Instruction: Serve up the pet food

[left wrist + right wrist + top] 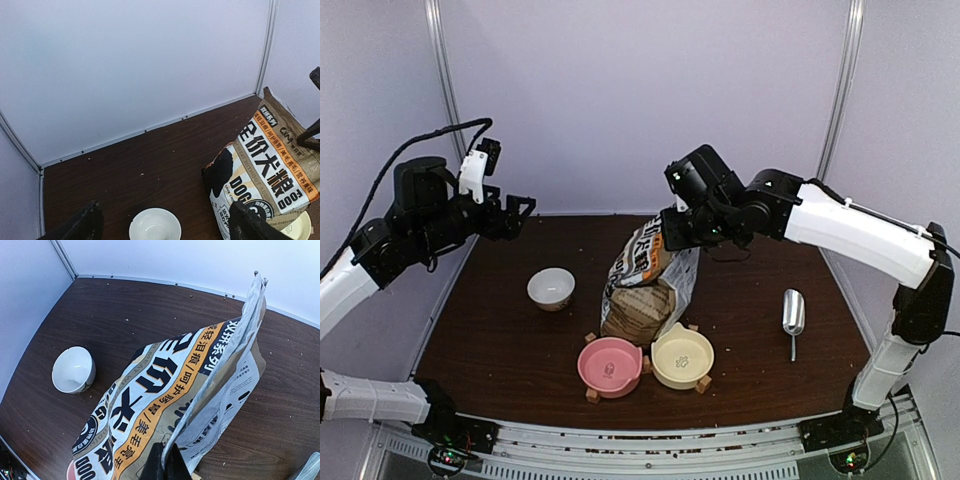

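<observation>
The brown-and-white paper bag [645,280] stands tilted on the table behind the pink bowl [610,365] and the cream bowl [682,356], which both look empty. My right gripper [677,230] is shut on the bag's top edge. In the right wrist view its fingers [172,452] pinch the folded rim of the bag [150,395]. My left gripper [523,210] is open and empty, held high at the far left, apart from the bag [270,165]. No heap of pet food shows, and the inside of the bag is hidden.
A small white bowl [551,288] stands empty left of the bag and below my left fingers [155,226]. A metal scoop [792,315] lies at the right. A few crumbs dot the dark wooden table [500,340]. White walls close the back and sides.
</observation>
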Controlling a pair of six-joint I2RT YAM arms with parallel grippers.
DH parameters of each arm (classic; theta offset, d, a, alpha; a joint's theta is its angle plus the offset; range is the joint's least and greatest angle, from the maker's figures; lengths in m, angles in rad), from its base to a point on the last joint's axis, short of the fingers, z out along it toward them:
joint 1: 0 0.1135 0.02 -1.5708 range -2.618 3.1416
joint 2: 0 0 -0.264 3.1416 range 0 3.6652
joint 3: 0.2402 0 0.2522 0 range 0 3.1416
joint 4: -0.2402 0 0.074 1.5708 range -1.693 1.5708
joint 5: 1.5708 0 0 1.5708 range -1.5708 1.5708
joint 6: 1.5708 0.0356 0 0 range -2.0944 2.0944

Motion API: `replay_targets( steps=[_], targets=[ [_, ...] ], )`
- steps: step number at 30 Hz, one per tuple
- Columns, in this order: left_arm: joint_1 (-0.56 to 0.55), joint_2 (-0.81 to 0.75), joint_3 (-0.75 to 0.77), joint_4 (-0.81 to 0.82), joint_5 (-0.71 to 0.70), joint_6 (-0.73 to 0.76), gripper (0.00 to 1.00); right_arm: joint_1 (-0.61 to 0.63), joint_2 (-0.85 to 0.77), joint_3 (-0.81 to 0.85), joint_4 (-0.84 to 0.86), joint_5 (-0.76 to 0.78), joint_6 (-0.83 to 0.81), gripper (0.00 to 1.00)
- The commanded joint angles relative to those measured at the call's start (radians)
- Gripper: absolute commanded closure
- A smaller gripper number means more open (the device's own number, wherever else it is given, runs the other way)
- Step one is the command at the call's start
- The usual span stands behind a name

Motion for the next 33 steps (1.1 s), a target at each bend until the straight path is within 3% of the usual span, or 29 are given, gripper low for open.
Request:
replay_targets(
  steps=[1, 13, 17, 21, 24, 27, 33],
  targets=[
    [-0.008, 0.036, 0.034, 0.076, 0.162, 0.018, 0.11, 0.024, -0.086, 0.020, 0.072, -0.061, -0.079, 1.00],
    [-0.150, 0.154, 0.123, 0.123, 0.251, -0.078, 0.12, 0.022, -0.032, 0.184, 0.074, -0.135, -0.186, 1.00],
    [-0.155, 0.182, 0.090, 0.257, 0.367, -0.224, 0.12, 0.023, -0.043, 0.131, 0.129, -0.211, -0.183, 1.00],
    [-0.161, 0.192, 0.014, 0.415, 0.388, -0.356, 0.12, 0.023, -0.079, 0.067, 0.161, -0.212, -0.167, 0.99],
    [-0.165, 0.201, -0.013, 0.437, 0.356, -0.397, 0.12, 0.023, -0.134, 0.027, 0.186, -0.208, -0.164, 0.72],
    [-0.168, 0.212, -0.020, 0.440, 0.359, -0.428, 0.12, 0.023, -0.207, -0.037, 0.222, -0.186, -0.156, 0.56],
    [-0.175, 0.276, 0.023, 0.401, 0.407, -0.474, 0.13, 0.002, -0.297, -0.150, 0.256, -0.134, -0.081, 0.48]
  ],
)
